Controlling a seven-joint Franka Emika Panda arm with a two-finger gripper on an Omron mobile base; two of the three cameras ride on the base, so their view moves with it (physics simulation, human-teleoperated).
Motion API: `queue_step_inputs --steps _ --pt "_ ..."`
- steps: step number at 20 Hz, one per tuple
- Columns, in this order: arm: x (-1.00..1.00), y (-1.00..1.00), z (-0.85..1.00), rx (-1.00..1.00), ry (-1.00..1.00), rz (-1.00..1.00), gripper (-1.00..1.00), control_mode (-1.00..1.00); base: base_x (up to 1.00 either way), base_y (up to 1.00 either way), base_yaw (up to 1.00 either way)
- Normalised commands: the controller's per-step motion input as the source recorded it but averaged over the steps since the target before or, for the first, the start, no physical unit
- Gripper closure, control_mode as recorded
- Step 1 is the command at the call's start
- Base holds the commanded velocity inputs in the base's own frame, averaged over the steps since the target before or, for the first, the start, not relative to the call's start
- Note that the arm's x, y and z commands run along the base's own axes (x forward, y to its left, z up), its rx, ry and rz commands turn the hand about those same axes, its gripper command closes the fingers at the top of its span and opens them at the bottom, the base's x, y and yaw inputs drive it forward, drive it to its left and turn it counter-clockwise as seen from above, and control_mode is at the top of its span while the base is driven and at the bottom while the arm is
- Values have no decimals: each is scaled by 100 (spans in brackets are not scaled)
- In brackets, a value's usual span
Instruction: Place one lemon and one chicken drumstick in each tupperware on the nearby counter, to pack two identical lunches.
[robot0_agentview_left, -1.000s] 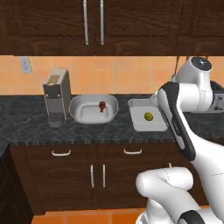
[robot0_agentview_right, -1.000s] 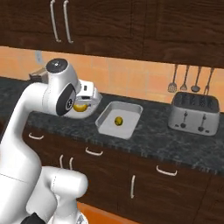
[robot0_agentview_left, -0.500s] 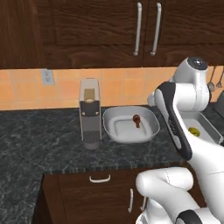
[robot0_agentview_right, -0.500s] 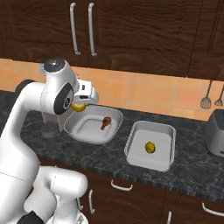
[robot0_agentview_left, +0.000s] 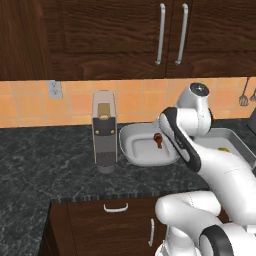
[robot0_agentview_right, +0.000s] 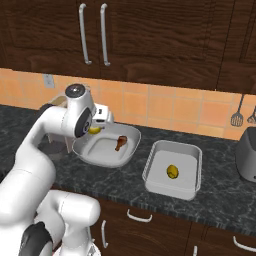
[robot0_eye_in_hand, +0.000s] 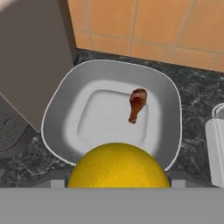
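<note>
The tool (robot0_agentview_right: 95, 129) is clamped on a lemon (robot0_eye_in_hand: 118, 165) above the near rim of the wide tupperware (robot0_eye_in_hand: 65, 100), so carry it further in over the bare floor, short of the drumstick (robot0_eye_in_hand: 137, 104), and release low so it cannot roll.

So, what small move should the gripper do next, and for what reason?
Probably ease forward over the wide tupperware and release there. The gripper is shut on a lemon, which sits above the near rim. That container has a chicken drumstick but no lemon; the squarer tupperware already holds one.
</note>
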Motion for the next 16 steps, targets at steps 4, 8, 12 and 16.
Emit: queue_step_inputs --steps 4,8,12,16 --pt "94 11 -100 0 8 0 100 -100 0 0 0" --pt "82 13 -90 0 8 0 100 -100 0 0 0" --pt "64 14 -72 0 0 0 -100 -100 0 0 0" --pt "28 0 -32 0 -6 0 -100 -100 0 0 0"
